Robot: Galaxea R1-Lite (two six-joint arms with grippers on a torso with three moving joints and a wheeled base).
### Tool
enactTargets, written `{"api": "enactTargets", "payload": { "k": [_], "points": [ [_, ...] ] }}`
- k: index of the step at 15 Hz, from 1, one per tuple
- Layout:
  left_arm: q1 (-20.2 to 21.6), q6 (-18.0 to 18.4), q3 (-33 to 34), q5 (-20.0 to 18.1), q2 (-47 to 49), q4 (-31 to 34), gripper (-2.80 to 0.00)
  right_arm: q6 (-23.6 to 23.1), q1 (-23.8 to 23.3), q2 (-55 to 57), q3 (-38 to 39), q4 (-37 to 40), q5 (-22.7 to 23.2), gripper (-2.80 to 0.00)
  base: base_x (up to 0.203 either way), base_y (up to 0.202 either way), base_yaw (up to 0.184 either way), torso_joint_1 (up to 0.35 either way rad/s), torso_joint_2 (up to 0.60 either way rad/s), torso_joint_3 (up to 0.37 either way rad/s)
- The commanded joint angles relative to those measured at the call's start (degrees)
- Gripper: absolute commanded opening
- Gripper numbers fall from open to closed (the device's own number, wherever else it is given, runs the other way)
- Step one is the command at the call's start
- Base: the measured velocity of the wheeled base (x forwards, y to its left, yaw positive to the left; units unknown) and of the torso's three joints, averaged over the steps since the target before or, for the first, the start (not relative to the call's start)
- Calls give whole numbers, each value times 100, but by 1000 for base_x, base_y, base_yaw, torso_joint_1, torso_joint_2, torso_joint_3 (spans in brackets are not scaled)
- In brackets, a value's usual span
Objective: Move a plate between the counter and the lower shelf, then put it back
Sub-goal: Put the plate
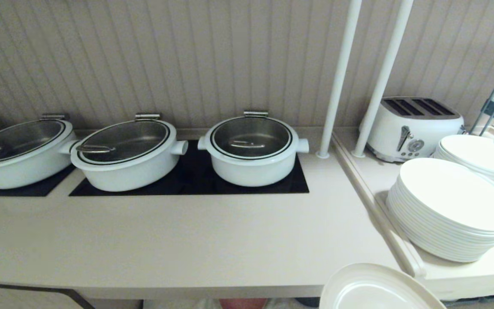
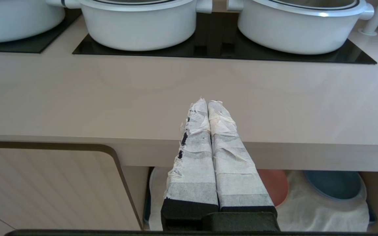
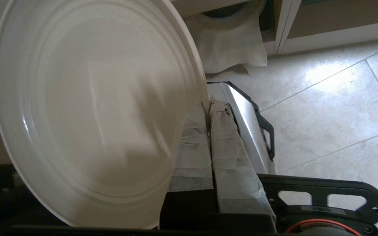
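Cream plate (image 3: 90, 111) pinched by its rim in closed right gripper (image 3: 208, 106), at lower right of head view below desk (image 1: 165, 249) front edge; left gripper (image 2: 207, 103) closed, empty, before desk edge.

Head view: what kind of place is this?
Probably a buffet or catering serving line. Lidded white pots sit on black glass panels set into a long counter, with stacked plates and a toaster on the ledge beside it.
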Motion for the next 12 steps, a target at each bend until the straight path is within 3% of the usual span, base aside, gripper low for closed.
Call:
{"api": "enactTargets", "payload": {
  "k": [1,12],
  "points": [
    [0,-3,0,2,-2,-1,-280,178,-29,519,-290,7,-23,-280,0,0,0,0,0,0],
    [0,-3,0,2,-2,-1,-280,218,-638,2257,-1221,-109,-35,-280,0,0,0,0,0,0]
  ]
}}
